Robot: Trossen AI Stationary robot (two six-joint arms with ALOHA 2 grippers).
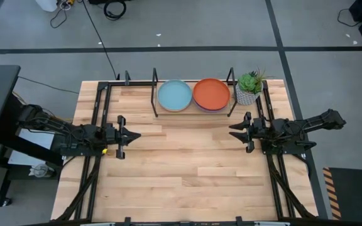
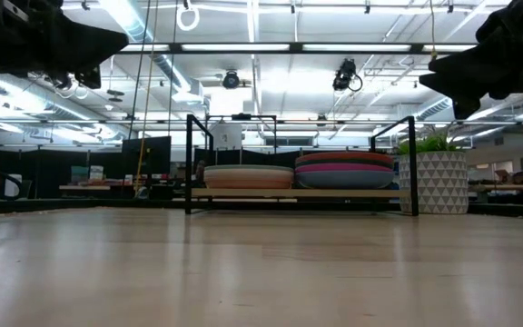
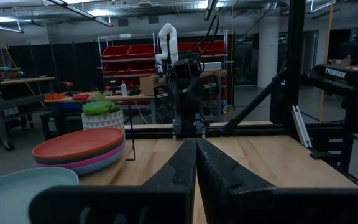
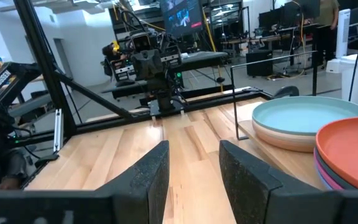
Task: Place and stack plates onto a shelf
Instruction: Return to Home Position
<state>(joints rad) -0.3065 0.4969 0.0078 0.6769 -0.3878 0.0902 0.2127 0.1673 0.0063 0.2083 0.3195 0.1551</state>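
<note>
On shelf (image 2: 271, 193): orange plate (image 1: 211, 93); left gripper (image 1: 136, 135) seemingly closed, right gripper (image 1: 232, 131) parted.

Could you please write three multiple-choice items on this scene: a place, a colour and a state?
1. Where is the plant? A) between the stacks B) beside the orange plate, at the shelf's end C) on top of a plate
2. What colour tops the other stack? A) grey B) cream C) light teal
3. The left gripper is: A) shut, empty B) gripping a plate C) wide open
Key: B, the high view shows it there; C, the light teal plate lies uppermost; A, its fingers meet with nothing between.
</note>
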